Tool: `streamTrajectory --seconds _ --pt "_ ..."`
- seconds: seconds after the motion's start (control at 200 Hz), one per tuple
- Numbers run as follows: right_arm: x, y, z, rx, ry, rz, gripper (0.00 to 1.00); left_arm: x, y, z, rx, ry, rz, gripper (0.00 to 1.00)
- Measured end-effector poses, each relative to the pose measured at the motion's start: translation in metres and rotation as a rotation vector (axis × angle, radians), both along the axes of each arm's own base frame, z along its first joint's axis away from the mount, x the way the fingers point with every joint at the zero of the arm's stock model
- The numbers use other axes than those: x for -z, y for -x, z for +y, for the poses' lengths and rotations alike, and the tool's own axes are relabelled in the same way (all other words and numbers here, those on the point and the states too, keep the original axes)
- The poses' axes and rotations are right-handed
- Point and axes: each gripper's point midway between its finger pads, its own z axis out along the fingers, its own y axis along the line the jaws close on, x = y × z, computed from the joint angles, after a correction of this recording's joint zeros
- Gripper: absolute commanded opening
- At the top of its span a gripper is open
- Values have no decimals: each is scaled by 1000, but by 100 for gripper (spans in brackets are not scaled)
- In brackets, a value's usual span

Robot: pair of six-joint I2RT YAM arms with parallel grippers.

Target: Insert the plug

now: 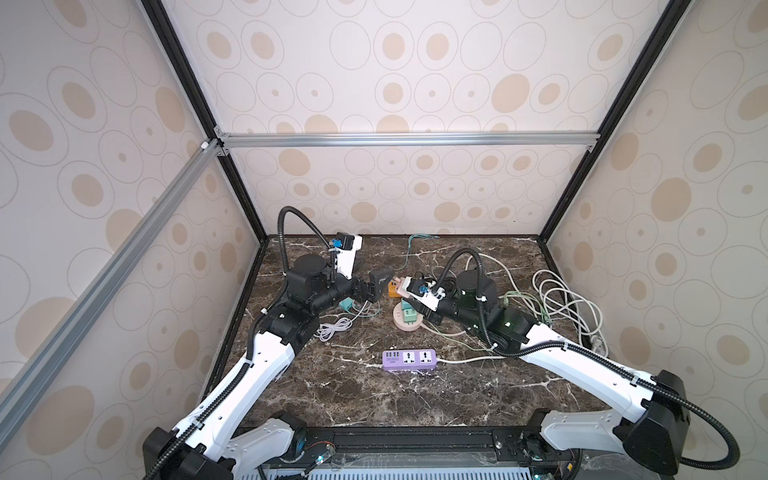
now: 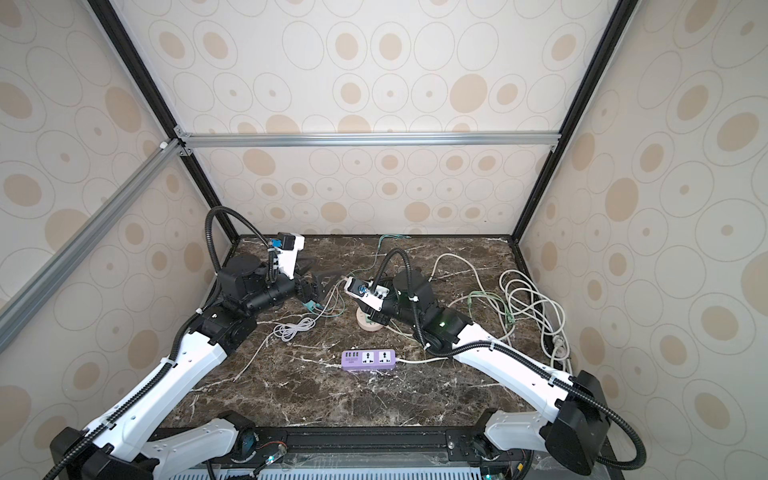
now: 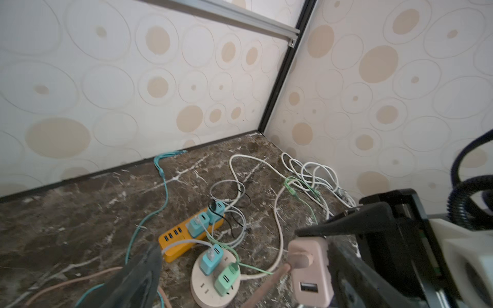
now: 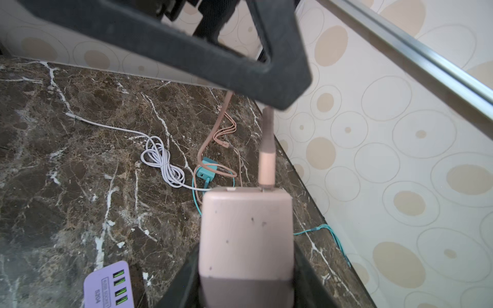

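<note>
two grippers meet at the plug

the right gripper (image 4: 245, 288) has its fingers clamped on the sides of a pink charger (image 4: 245, 229), held up off the tabletop (image 1: 415, 395). the pink plug (image 4: 266, 165) sits in one port on the charger's end face, and its cable (image 4: 216, 133) trails down to the stone. the left gripper (image 1: 374, 286) faces it with fingers (image 4: 186, 53) spread wide, gripping nothing; one finger crosses just beside the cable. just beside the meeting point lie an orange power strip (image 3: 176, 240) and a round socket (image 3: 210, 290). looped cords (image 1: 561, 299) crowd the right edge. toward the front edge the tabletop carries only a purple power strip (image 1: 409, 360), with open stone around it.
</note>
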Motion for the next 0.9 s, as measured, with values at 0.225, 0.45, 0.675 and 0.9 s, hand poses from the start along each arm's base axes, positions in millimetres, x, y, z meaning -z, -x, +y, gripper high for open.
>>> streamTrajectory --seconds 0.225,0.45,0.675,0.9 --pt "10 7 7 -56 34 -73 24 15 18 -8 162 39 126 83" --pt "1 14 13 -102 18 -145 24 38 35 -17 274 16 250 81" --pt "-11 20 22 -124 8 -218 23 37 43 -22 325 31 272 62" --pt "-7 18 28 -125 9 -222 23 32 46 -27 368 64 273 35"
